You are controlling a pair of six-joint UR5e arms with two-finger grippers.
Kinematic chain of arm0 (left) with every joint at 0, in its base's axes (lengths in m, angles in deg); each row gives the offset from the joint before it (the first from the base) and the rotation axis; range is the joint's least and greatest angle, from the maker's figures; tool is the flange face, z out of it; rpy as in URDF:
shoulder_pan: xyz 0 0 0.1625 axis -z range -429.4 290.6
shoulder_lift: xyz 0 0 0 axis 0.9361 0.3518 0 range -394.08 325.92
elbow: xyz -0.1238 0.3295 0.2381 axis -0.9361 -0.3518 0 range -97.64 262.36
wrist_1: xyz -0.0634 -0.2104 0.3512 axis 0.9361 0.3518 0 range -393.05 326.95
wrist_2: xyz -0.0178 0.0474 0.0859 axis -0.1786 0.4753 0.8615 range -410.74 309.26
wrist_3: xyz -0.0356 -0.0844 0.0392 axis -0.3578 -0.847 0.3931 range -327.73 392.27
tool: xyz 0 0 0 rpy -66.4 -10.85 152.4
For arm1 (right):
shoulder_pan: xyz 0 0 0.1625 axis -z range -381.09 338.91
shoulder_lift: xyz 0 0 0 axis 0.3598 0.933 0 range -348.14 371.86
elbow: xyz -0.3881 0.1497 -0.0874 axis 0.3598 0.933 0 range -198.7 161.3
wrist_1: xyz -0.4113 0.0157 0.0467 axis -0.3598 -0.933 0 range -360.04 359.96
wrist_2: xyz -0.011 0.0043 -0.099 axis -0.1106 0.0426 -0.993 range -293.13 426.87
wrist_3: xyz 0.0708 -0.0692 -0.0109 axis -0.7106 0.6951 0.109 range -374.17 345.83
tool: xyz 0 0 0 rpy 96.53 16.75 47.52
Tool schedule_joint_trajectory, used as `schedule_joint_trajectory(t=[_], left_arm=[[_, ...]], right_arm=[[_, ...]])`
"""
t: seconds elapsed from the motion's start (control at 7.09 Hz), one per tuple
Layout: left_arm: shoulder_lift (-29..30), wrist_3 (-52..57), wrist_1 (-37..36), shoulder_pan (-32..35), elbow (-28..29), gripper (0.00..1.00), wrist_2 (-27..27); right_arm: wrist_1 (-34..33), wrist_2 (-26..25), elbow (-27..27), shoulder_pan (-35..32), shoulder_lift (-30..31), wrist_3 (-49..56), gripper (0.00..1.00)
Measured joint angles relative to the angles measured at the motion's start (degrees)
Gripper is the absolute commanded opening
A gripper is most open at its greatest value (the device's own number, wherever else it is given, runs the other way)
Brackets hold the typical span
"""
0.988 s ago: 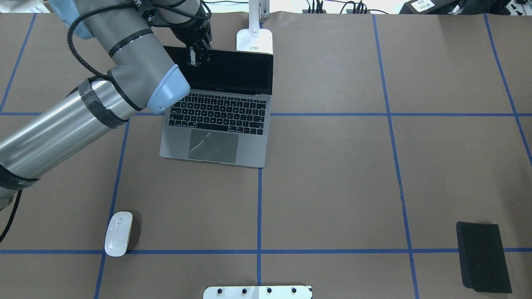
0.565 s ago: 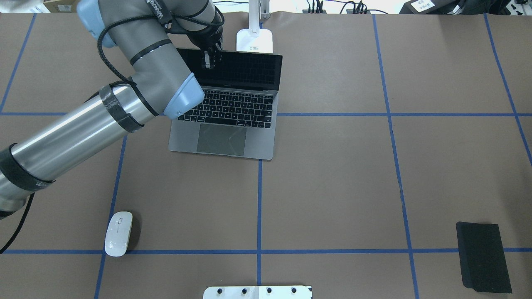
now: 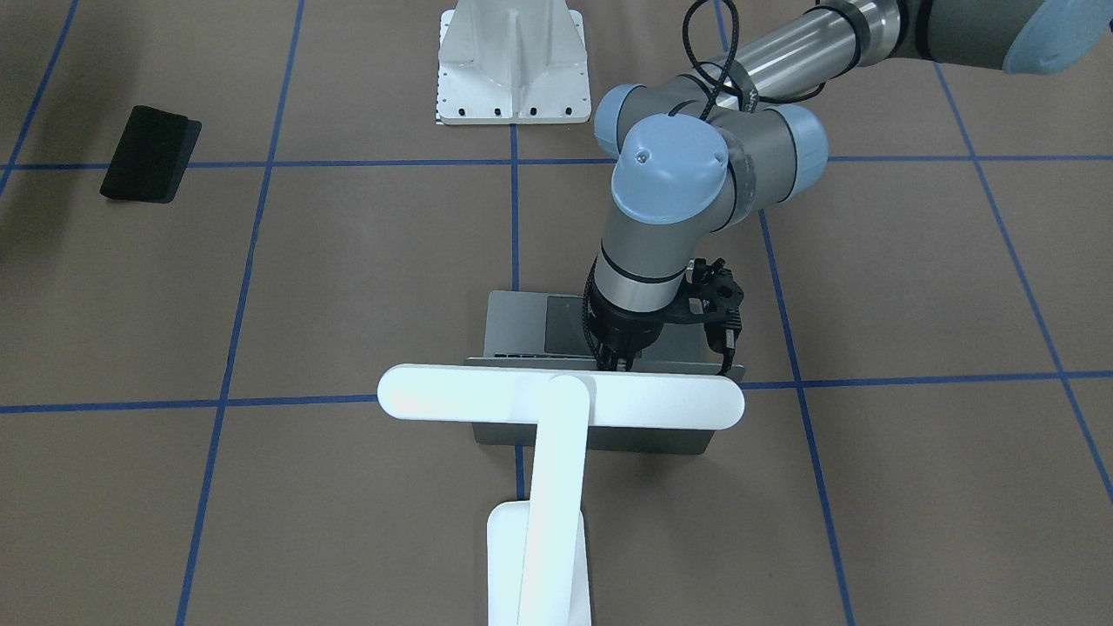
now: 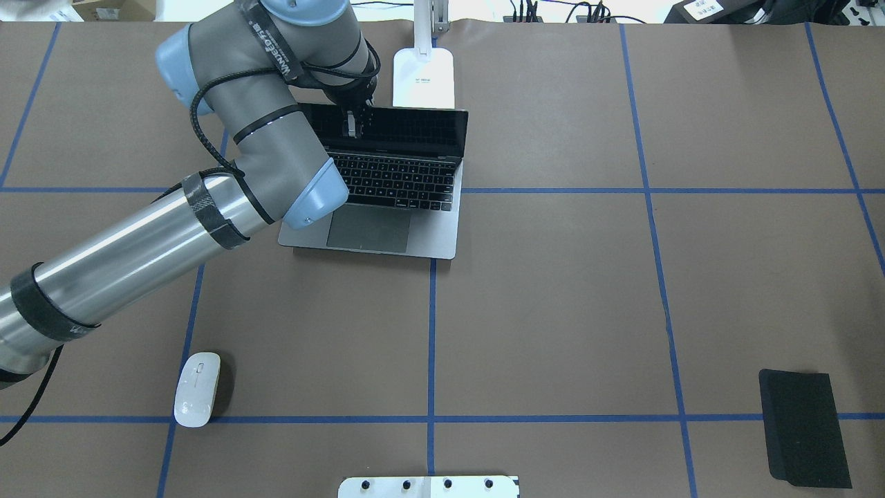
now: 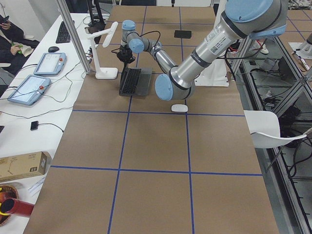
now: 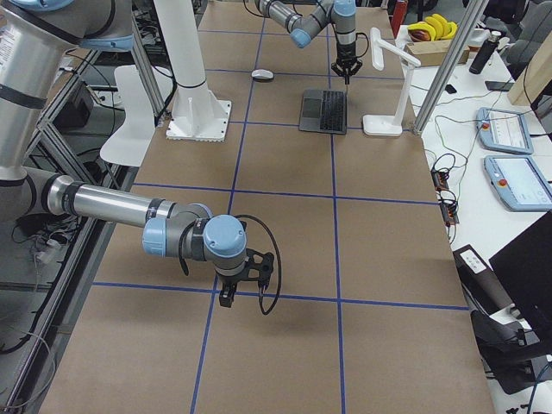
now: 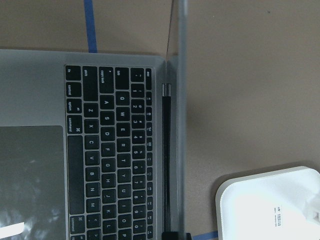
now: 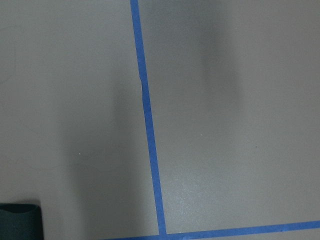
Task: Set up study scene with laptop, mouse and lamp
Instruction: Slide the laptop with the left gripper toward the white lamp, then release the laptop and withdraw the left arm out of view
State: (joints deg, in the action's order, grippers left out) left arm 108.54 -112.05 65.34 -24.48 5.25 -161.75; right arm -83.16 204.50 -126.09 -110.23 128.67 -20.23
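Observation:
The space-grey laptop (image 4: 439, 232) stands open at the table's far middle-left, its dark screen facing me; it also shows in the left wrist view (image 7: 40, 100). My left gripper (image 4: 352, 123) is shut on the top edge of the laptop's lid, left of its middle; the front-facing view (image 3: 613, 365) shows it too. The white lamp (image 3: 561, 396) stands just behind the laptop, its base (image 4: 424, 68) close to the lid and its light bar over it. The white mouse (image 4: 197, 389) lies near left. My right gripper (image 6: 231, 293) hangs over bare table near right; it is open.
A black mouse pad (image 4: 805, 429) lies at the near right corner. The white ribbed pedestal (image 3: 511, 65) stands at the near middle edge. Blue tape lines cross the brown table (image 4: 553, 311). Cables and plugs run along the far edge.
My left gripper has dragged the laptop to the right and away from me, toward the lamp base. The lid now stands more upright. The mouse and mouse pad have not moved.

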Motion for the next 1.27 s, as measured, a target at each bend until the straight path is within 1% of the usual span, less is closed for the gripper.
schedule_joint_trajectory(t=[0.14,0.28,0.56,0.71,0.85,0.99,1.27], left_arm=[[-0.1,1.0,0.7,0.0,0.0,0.57,0.1],[-0.2,2.2,0.9,0.1,-0.1,0.67,0.1],[-0.1,4.6,0.6,1.5,-0.8,0.77,-0.7],[-0.2,6.1,0.1,2.3,-1.6,0.81,-1.9],[-1.0,8.3,-1.2,3.3,-3.7,0.98,-3.8],[-3.0,12.2,-4.0,4.2,-8.0,0.98,-5.6],[-8.2,24.0,-12.6,5.2,-19.2,0.99,-6.7]], right_arm=[[0.0,0.0,0.0,0.0,0.0,0.0,1.0],[0.0,0.0,0.0,0.0,0.0,0.0,1.0],[0.0,0.0,0.1,0.0,0.0,0.0,1.0],[0.0,0.1,0.1,0.0,0.1,0.0,1.0],[0.0,0.1,0.1,0.0,0.1,0.0,1.0],[-0.2,0.3,0.1,0.0,0.1,0.0,1.0],[-1.5,1.2,0.2,-0.1,0.0,0.0,1.0]])
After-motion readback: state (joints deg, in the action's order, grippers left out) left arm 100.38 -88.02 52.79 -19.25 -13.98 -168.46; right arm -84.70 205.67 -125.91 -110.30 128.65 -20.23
